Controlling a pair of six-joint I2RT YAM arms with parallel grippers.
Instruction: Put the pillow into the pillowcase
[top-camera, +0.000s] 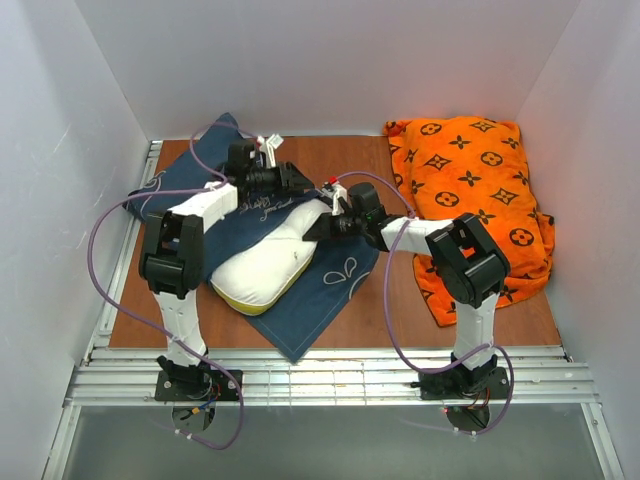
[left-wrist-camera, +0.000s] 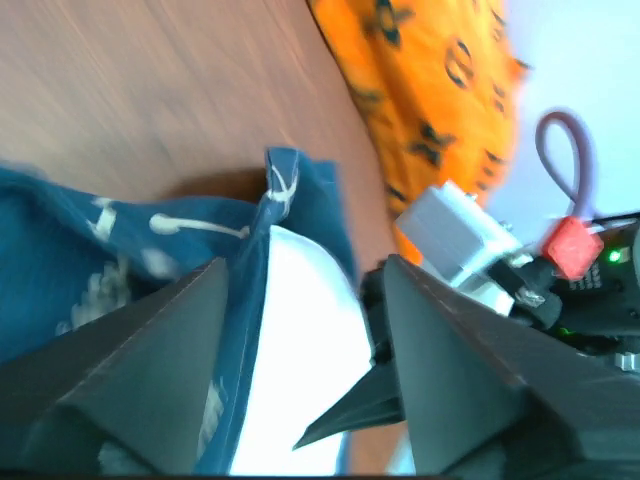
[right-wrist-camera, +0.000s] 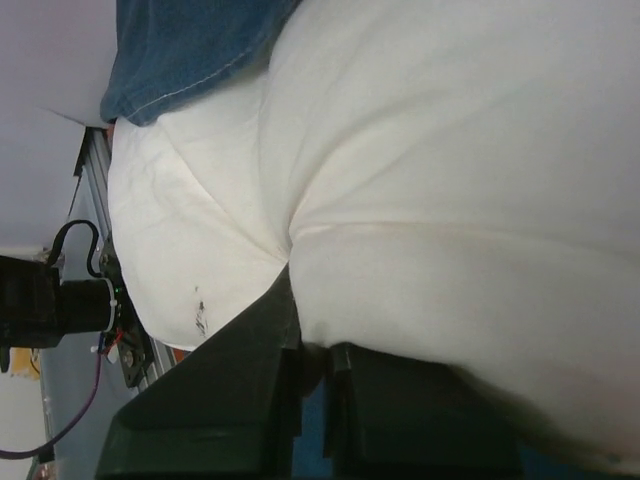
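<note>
Pillowcase (top-camera: 335, 290) is spread flat on the wood worktop (top-camera: 340, 155), and it is the reference for everything else. Pillow (top-camera: 262, 265) lies diagonally on top of the pillowcase. Its yellow-banded end is toward the case's near-left edge and its other end is up at the case's far-right edge. Both arms meet there. Left gripper (top-camera: 298, 180) sits over the far edge of the pillowcase. In the left wrist view its fingers (left-wrist-camera: 150, 380) stand apart, released. A raised fold of pillowcase (left-wrist-camera: 285, 190) and white pillow (left-wrist-camera: 300, 340) show in the gap, with nothing clamped. Right gripper (top-camera: 318, 228) is at the pillow end on the case's far-right edge. In the right wrist view the fingers (right-wrist-camera: 220, 400) are clenched on the pillow (right-wrist-camera: 450, 180), with creases in the white cover running into the pinch. A strip of pillowcase (right-wrist-camera: 190, 50) laps the pillow's edge in that view. Can't tell whether that end is inside the opening or just against it. Most of the pillow is outside, on top of the case. Orange monogram cloth (top-camera: 470, 180) lies on the worktop well to the right of the pillowcase, apart from it.
</note>
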